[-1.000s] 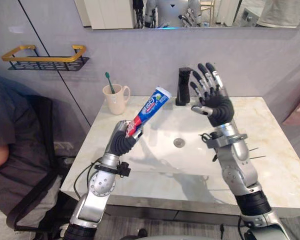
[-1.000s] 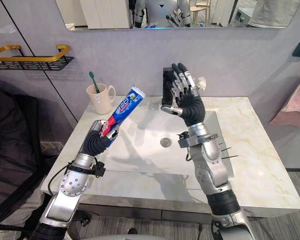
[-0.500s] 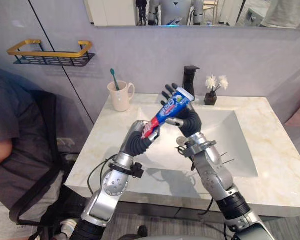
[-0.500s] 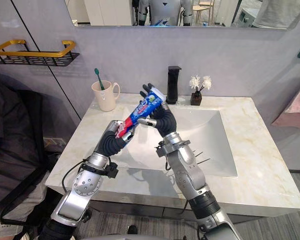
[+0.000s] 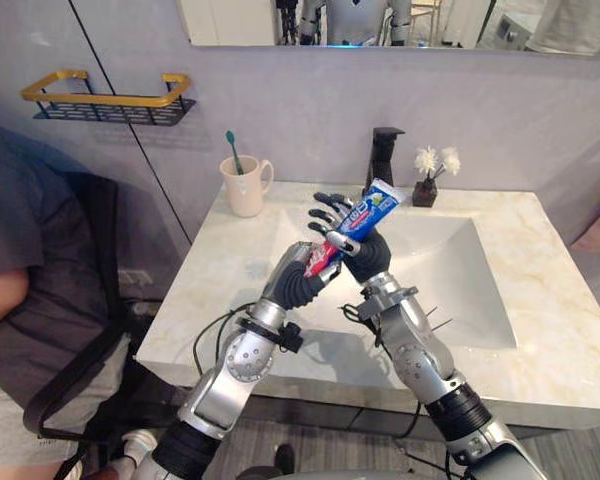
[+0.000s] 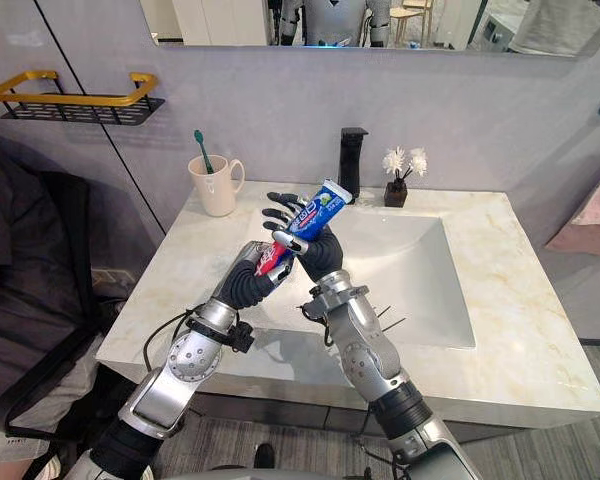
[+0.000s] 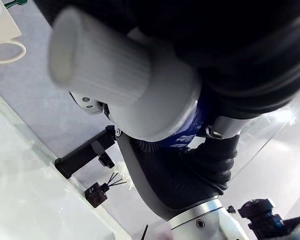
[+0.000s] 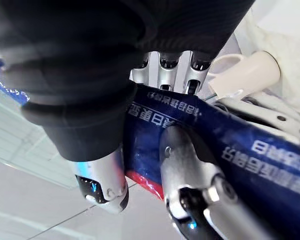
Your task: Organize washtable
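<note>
A blue and white toothpaste tube (image 5: pixel 367 210) with a red lower end is held up slantwise over the front left of the sink basin (image 5: pixel 450 275). My left hand (image 5: pixel 298 280) is shut on its red lower end. My right hand (image 5: pixel 365 258) grips the tube's middle from the other side. In the right wrist view its thumb (image 8: pixel 187 165) presses the blue tube (image 8: pixel 250 145) from the front while its fingers (image 8: pixel 162 75) curl behind it. The tube's white cap (image 7: pixel 97 65) shows close up in the left wrist view.
A cream mug with a green toothbrush (image 5: pixel 243 185) stands at the marble counter's back left. A black faucet (image 5: pixel 383 155) and a small pot of white flowers (image 5: pixel 428 175) stand behind the basin. A gold-railed shelf (image 5: pixel 105 98) hangs on the wall. A person (image 5: pixel 10 260) sits at the left.
My right hand came down from beside the faucet to the tube and curled its fingers round it. My left hand carried the tube toward the middle. The camera has also shifted.
</note>
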Motion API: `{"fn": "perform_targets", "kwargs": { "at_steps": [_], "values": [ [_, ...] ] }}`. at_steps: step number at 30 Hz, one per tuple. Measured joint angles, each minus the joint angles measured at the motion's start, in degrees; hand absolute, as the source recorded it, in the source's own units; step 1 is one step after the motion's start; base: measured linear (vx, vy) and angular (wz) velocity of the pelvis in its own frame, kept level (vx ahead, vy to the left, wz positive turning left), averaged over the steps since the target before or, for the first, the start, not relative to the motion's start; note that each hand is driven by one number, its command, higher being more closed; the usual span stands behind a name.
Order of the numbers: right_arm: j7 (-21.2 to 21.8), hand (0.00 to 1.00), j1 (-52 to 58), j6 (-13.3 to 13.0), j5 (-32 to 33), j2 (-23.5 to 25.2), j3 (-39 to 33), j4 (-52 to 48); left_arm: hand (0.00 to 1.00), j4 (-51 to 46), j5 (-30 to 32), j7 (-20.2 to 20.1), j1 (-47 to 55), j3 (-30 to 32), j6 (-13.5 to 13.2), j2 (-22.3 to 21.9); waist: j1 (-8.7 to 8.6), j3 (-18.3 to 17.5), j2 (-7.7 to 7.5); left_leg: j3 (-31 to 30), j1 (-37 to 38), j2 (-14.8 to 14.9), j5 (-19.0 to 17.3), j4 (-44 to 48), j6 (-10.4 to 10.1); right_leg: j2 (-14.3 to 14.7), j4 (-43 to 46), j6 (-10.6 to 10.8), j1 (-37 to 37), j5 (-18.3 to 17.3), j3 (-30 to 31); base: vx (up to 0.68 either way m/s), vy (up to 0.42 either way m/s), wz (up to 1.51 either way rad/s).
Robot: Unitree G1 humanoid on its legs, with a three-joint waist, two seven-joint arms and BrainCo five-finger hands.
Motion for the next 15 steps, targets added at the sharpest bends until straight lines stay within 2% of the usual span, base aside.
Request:
{"fn": "perform_targets", "kwargs": {
  "at_steps": [9,10,15],
  "values": [
    [-0.13,1.00,-2.69,-0.04,-0.26,-0.29,0.70,-0.01,1.00,1.52,0.00,0.22,-0.26,-1.51,-0.29,-0.15,0.04,0.03,-0.08,0.12,-1.00,-0.08,0.50,0.04,0.21,0.04,-0.85,0.16,-0.57,1.30,0.33,-0.01,-0.002,0.00],
    [-0.13,1.00,-2.69,-0.05,-0.84,-0.28,0.71,-0.02,0.00,1.61,0.00,0.22,-0.25,-1.51,-0.53,-0.06,0.03,0.03,-0.08,0.13,-0.98,-0.08,0.58,0.03,0.20,0.03,-0.81,0.19,-0.57,1.32,0.37,0.00,0.000,0.00],
    [-0.06,1.00,-2.89,0.08,-3.14,-0.14,0.49,-0.17,0.00,1.96,0.13,0.18,1.01,-1.20,-1.12,0.08,0.06,0.03,-0.07,0.09,-0.79,0.00,0.70,-0.02,0.12,0.06,-0.76,0.20,-0.55,1.32,0.40,-0.04,-0.010,0.00]
  ]
}}
